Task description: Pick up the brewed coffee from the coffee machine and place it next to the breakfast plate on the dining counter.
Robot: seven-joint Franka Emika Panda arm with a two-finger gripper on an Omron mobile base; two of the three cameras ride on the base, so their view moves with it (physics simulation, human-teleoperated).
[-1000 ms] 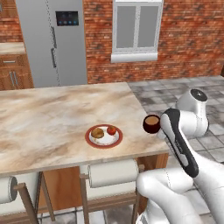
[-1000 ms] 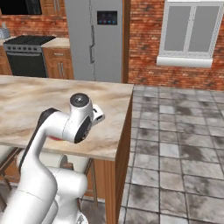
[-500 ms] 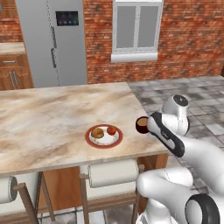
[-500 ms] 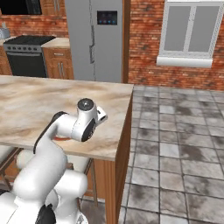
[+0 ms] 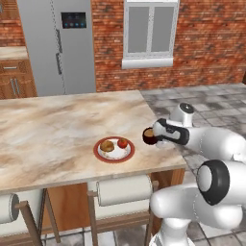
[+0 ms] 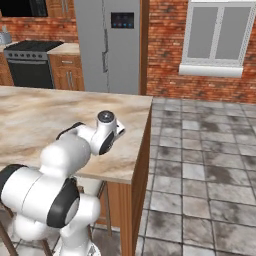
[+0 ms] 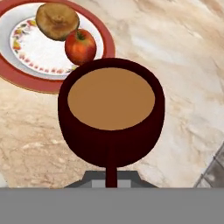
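The end effector (image 5: 154, 136) is closed on the handle of the mug (image 5: 149, 136), holding it upright over the counter (image 5: 57, 129) near the counter's right edge. In the left base view the mug hangs just to the right of the plate (image 5: 114, 150), apart from it, with the arm (image 5: 206, 141) reaching in from the right above the counter's front corner. Whether the mug's base touches the marble cannot be told.

In the hand view the mug (image 7: 111, 113) is full of brown coffee, level, its handle running down toward the camera. Beyond it lies the plate (image 7: 26, 65), red-rimmed with a white middle, carrying a brown bun (image 7: 57, 20) and a red apple (image 7: 80, 46) beside each other; the apple sits nearest the mug.

Two cushioned stools (image 5: 122, 190) are tucked under the counter's near side. Behind the counter stand a grey fridge (image 5: 60, 45) and a brick wall with a window (image 5: 150, 31). The right base view shows the arm's wrist (image 6: 102, 135) over the counter, and a black stove (image 6: 30, 62) at far left
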